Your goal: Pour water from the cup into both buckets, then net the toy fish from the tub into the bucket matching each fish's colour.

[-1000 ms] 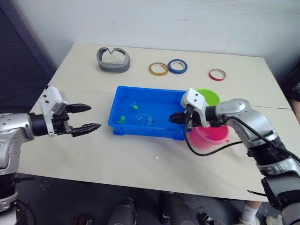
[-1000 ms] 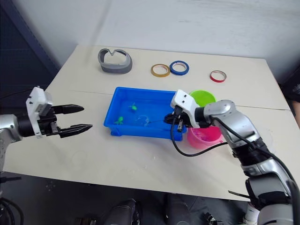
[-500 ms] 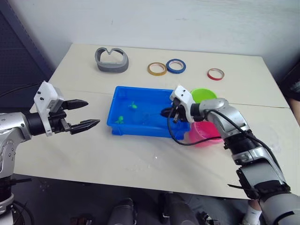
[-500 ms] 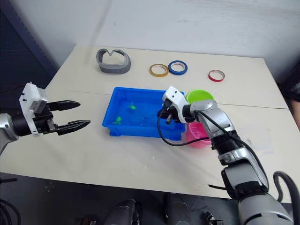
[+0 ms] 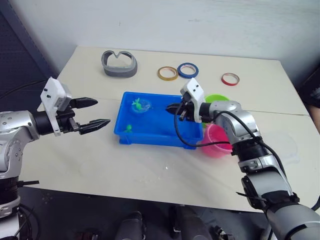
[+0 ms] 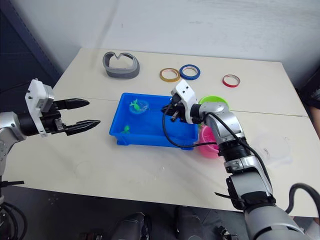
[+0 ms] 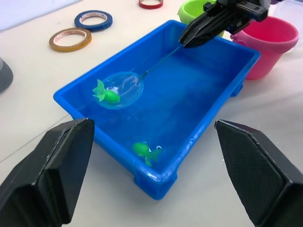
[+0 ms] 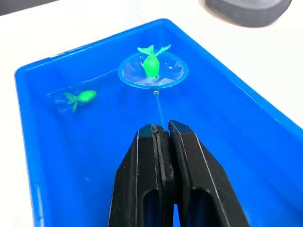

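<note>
Right gripper [image 8: 163,142] is clenched on the net [image 8: 153,72], which carries 1 green fish [image 7: 106,93] at the tub's [image 5: 150,137] 11 o'clock corner. Another green fish [image 7: 144,150] waits; left gripper [image 5: 97,114] is released.

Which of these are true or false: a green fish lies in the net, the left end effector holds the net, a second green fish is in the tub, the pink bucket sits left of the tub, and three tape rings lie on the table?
1. A green fish lies in the net. True.
2. The left end effector holds the net. False: it is open and apart from the tub; the right end effector is shut on the net's handle.
3. A second green fish is in the tub. True.
4. The pink bucket sits left of the tub. False: it is at the tub's right end.
5. Three tape rings lie on the table. True.
</note>
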You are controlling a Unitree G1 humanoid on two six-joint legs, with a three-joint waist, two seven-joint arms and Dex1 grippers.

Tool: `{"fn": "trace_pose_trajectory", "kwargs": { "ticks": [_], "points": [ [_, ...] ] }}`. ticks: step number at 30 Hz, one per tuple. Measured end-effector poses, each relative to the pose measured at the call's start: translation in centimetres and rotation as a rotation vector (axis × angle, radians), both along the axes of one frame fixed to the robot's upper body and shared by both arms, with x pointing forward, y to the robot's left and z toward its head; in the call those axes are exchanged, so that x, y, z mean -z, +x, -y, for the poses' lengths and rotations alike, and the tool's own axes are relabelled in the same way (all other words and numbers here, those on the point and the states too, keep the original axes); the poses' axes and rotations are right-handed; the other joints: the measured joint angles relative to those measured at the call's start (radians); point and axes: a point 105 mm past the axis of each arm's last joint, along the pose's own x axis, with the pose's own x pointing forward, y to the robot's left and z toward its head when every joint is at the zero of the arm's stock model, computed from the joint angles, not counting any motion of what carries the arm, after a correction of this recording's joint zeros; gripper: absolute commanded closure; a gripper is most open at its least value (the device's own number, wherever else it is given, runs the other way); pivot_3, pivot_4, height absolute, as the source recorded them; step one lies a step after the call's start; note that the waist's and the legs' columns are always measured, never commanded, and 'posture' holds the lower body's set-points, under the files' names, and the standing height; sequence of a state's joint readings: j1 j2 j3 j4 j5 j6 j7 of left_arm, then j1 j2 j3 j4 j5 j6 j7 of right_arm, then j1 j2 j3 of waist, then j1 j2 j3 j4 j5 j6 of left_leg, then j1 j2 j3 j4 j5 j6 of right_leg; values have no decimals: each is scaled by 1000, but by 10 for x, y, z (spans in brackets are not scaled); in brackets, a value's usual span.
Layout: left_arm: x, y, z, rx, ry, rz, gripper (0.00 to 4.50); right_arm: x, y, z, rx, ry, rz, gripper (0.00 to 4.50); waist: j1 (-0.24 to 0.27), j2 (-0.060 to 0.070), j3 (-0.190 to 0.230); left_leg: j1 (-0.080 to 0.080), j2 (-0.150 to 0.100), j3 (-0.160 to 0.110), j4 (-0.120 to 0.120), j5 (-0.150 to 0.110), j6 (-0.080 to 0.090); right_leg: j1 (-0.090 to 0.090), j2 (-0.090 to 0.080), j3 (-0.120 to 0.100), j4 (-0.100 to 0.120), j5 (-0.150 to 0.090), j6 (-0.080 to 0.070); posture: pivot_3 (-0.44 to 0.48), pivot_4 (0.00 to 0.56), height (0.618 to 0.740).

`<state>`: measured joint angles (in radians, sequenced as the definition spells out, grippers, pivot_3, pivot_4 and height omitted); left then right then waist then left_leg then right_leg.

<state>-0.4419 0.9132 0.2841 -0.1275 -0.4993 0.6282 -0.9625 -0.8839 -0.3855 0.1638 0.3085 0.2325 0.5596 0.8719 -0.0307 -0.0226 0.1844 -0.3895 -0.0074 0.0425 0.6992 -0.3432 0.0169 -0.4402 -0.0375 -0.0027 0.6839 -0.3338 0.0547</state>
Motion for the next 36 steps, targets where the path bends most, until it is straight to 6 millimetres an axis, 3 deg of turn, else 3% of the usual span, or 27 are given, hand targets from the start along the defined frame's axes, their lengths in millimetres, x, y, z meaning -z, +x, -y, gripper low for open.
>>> {"fn": "trace_pose_trajectory", "kwargs": {
  "ticks": [6, 16, 23, 31, 33, 36],
  "points": [
    [-7, 18, 16, 81, -69, -4, 52, -9, -24, 35, 38, -7, 68, 4500, 7, 0, 0, -1, 0, -1, 0, 0, 0, 0, 0, -1, -1, 0, 0, 0, 150, 740],
    [-9, 43, 96, 450, -113, -35, 52, -48, -88, 115, 280, 4, 139, 4500, 19, 0, 0, -1, 0, -1, 0, 0, -1, 0, 1, -1, 0, 0, 0, 0, 150, 740],
    [-8, 54, 135, 592, -116, -22, 52, -57, -107, 154, 468, -91, 190, 4500, 23, 0, 0, -1, 0, 0, 0, 1, -1, 0, 1, 1, 0, 0, 0, 0, 150, 740],
    [-4, 56, 148, 644, -111, -15, 52, -43, -96, 179, 524, -441, 353, 4500, 27, 0, 0, 0, 0, 3, 0, 1, 0, -1, 2, 4, 0, 0, 0, 0, 150, 740],
    [-4, 56, 148, 645, -109, -14, 52, -42, -90, 185, 493, -631, 468, 4500, 27, 0, 0, 0, 0, 4, 0, 1, 0, -2, 2, 4, 0, 0, 0, 0, 150, 740],
    [-5, 56, 146, 639, -106, -13, 52, -42, -86, 190, 313, -1059, 722, 4500, 27, 0, 0, 0, 0, 6, 0, 1, 0, -3, 3, 6, -1, 0, 0, 0, 150, 740]
  ]
}}
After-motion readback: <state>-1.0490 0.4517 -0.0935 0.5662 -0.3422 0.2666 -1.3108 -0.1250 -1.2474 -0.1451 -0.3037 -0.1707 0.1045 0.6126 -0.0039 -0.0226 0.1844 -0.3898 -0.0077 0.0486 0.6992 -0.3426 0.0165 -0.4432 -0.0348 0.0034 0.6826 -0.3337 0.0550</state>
